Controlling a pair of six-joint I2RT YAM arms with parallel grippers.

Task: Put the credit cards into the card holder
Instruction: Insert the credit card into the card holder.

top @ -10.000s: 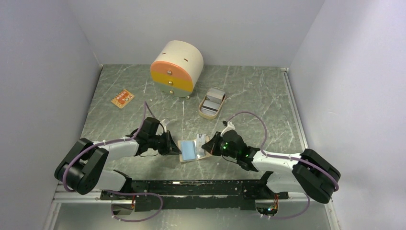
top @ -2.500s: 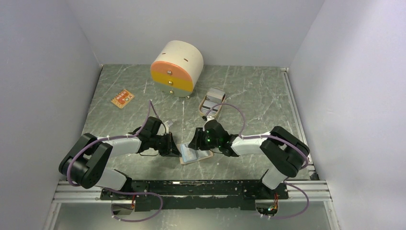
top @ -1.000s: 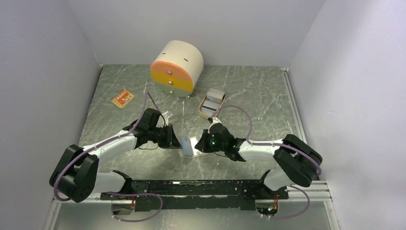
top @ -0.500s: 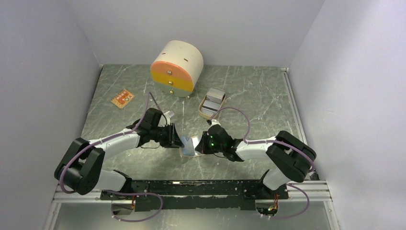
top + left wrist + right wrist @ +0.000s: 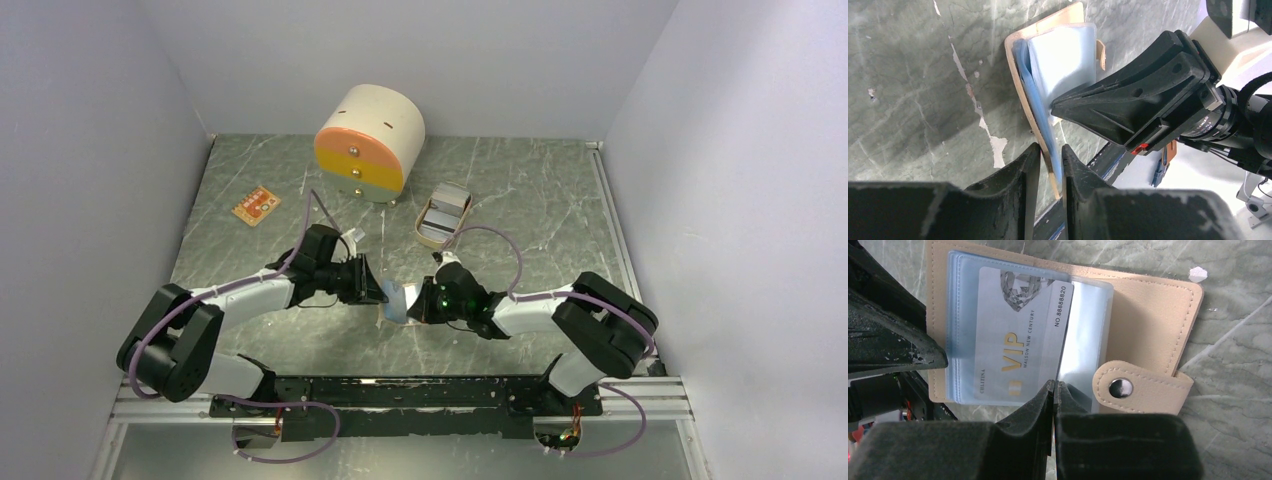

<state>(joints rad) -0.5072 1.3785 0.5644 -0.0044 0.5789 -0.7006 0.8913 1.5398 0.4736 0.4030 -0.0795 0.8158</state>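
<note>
Holding the card holder (image 5: pixel 393 300) between both arms, tilted up over the table (image 5: pixel 520 200)
From above you see the left gripper (image 5: pixel 374 288) and right gripper (image 5: pixel 419 303) meeting at it near the front; the oval tray (image 5: pixel 432 238) beyond holds silver cards (image 5: pixel 447 208), an orange card (image 5: pixel 256 206) lies far left, the drawer box (image 5: pixel 368 140) stands at the back. Your left wrist alone shows the left jaws slightly open around the holder's tan edge. Your right wrist alone shows a VIP card (image 5: pixel 1013 340) on the clear sleeves (image 5: pixel 1088 340), the snap tab (image 5: pixel 1128 387) beside, and right jaws together at the card's edge; whether they pinch it you cannot tell
</note>
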